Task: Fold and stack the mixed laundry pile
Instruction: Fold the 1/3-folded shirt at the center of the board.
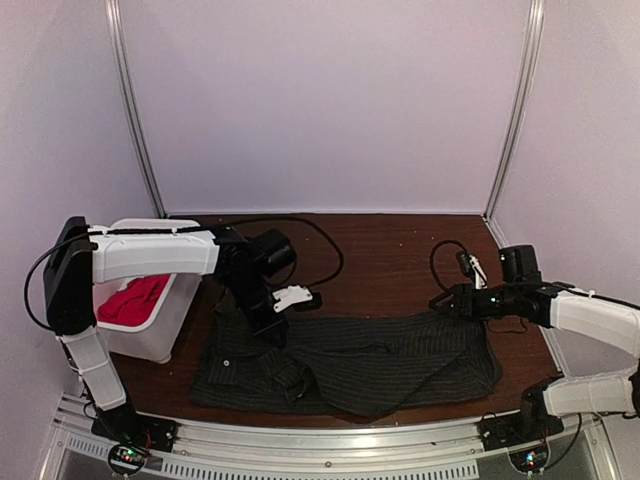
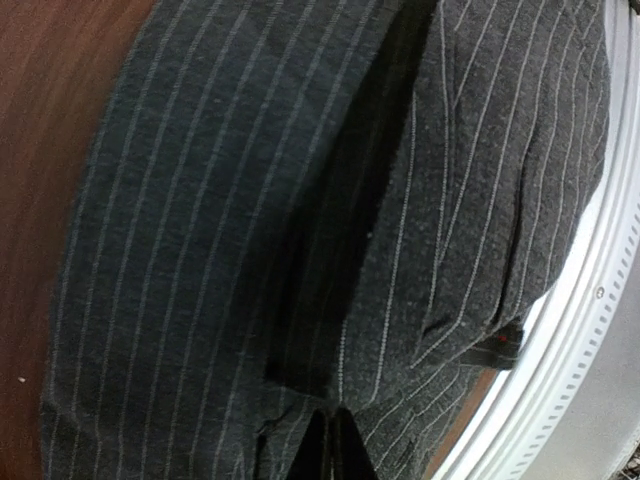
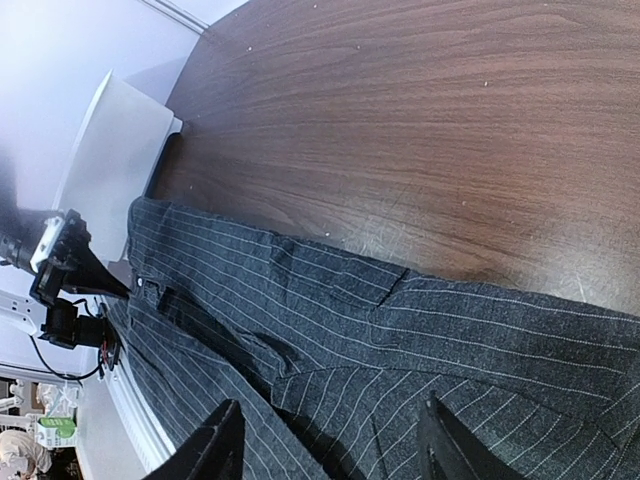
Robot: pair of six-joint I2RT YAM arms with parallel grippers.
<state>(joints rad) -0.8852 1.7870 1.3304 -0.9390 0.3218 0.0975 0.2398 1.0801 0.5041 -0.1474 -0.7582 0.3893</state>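
One shirt (image 1: 380, 365), one T-shirt (image 1: 130, 298), one bin (image 1: 165, 325)

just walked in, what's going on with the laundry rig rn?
Both arms are on the dark pinstriped shirt, which lies spread out, partly rumpled, across the near side of the table. The left gripper is shut and low over the shirt's left part; whether it pinches cloth is unclear. The right gripper is open, low over the shirt's far right corner. The red T-shirt sits bunched in the white bin at left. Nothing is stacked yet.
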